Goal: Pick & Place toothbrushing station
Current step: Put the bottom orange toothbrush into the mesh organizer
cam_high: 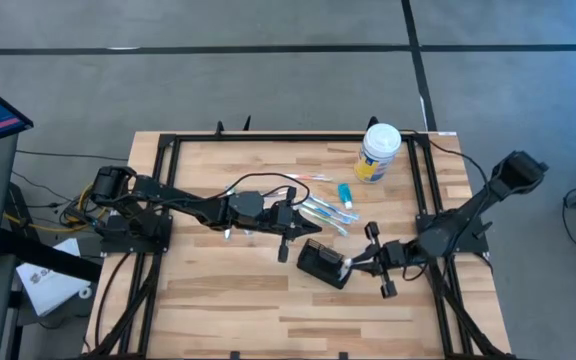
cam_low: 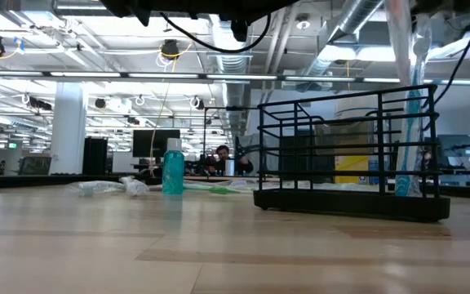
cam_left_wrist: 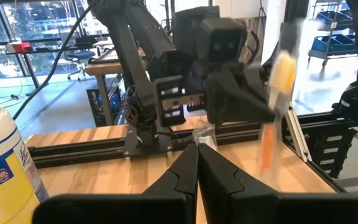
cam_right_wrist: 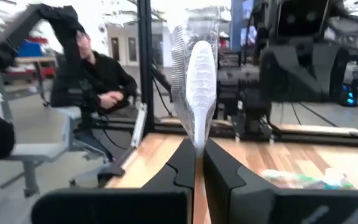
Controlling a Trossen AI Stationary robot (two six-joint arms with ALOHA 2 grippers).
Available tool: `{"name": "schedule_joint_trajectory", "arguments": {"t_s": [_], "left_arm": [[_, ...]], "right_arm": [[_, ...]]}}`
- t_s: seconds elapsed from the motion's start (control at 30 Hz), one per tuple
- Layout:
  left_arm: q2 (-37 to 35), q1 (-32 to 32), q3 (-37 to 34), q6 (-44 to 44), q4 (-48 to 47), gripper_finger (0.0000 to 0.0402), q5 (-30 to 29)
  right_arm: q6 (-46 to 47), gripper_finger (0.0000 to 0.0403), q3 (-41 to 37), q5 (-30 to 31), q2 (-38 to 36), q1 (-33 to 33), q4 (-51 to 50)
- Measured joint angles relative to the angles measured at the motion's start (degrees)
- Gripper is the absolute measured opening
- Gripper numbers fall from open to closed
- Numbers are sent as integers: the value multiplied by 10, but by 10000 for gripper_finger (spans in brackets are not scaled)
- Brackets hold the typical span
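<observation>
Overhead view: the toothbrushing station point(cam_high: 324, 262), a black wire holder, rests on the wooden table point(cam_high: 208, 310) right of centre, beside the right claw point(cam_high: 354, 264). That claw's fingers are pressed together on a clear-wrapped toothbrush point(cam_right_wrist: 196, 87) that stands upright between them. The left claw point(cam_high: 290, 236), fingers together and holding nothing, hovers at mid-table near the loose packaged toothbrushes point(cam_high: 323, 212) and a white-lidded tub point(cam_high: 378, 152).

In the high view, the packaged item point(cam_high: 345, 263) at the right gripper point(cam_high: 351, 262) is too small to identify.
</observation>
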Motion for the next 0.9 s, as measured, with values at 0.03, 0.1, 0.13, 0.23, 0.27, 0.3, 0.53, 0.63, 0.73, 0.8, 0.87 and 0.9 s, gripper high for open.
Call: {"name": "schedule_joint_trajectory", "arguments": {"t_s": [0.03,0.1,0.13,0.23,0.27,0.3,0.53,0.63,0.73,0.8,0.87,0.9], "left_arm": [[0,0,0,0,0,3,0],[0,0,0,0,0,3,0],[0,0,0,0,0,3,0],[0,0,0,0,0,3,0],[0,0,0,0,0,3,0],[0,0,0,0,0,3,0],[0,0,0,0,-1,3,0],[0,0,0,0,-1,3,0],[0,0,0,0,-1,3,0],[0,0,0,0,-1,3,0],[0,0,0,0,-1,3,0],[0,0,0,0,-1,3,0]], "right_arm": [[1,4,0,8,8,2,3],[3,5,0,11,22,3,11],[3,5,0,11,29,2,15],[3,5,0,11,46,1,24],[3,5,0,11,48,1,24],[3,5,0,11,48,1,22],[8,7,0,11,47,6,15],[9,5,0,12,47,11,11],[9,6,0,31,47,20,10],[6,6,0,42,47,27,8],[5,5,0,51,47,33,6],[4,5,0,56,47,36,6]]}}
